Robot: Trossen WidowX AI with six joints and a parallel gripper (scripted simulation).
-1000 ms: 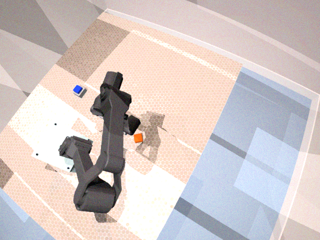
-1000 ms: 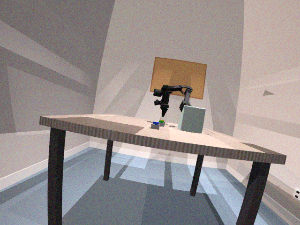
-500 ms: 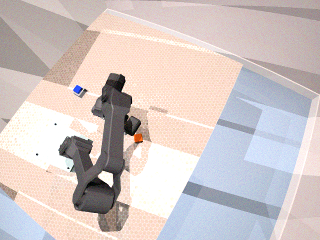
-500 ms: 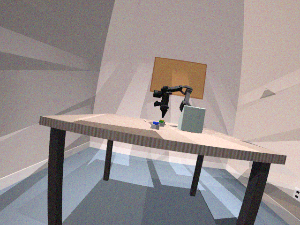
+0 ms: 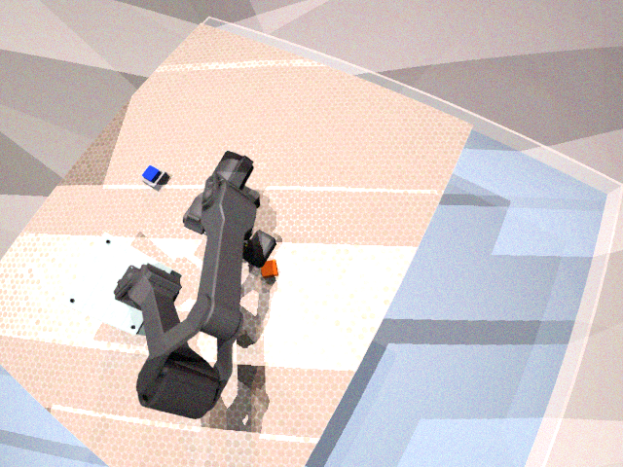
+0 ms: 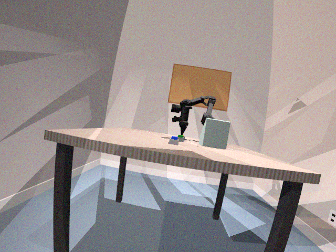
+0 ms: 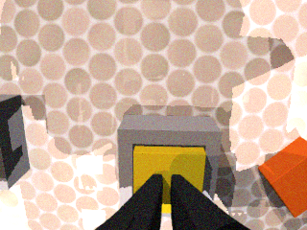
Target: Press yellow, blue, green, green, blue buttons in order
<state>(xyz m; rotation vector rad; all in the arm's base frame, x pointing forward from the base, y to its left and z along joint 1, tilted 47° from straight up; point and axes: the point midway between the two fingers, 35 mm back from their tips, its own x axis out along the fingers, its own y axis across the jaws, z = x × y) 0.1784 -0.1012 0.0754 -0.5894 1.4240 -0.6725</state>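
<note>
One closed, empty tool [image 7: 164,178] over yellow button [image 7: 168,163].

Buttons: three. Yellow button [image 7: 169,164], blue button [image 5: 151,173], green button [image 6: 180,136]. Blocks: one, orange block [image 5: 270,268]. Boxes: one, pale green box [image 6: 214,133].

Closed gripper [image 7: 163,179] directly over yellow button [image 7: 168,165]; straight descent unobstructed. Orange block [image 7: 288,177] just beside the button housing on the wrist view's right, apart from it. Dark button housing [image 7: 11,139] at left edge, bare table [image 7: 158,57] between. Blue button [image 5: 151,173] well apart, open tabletop around.
</note>
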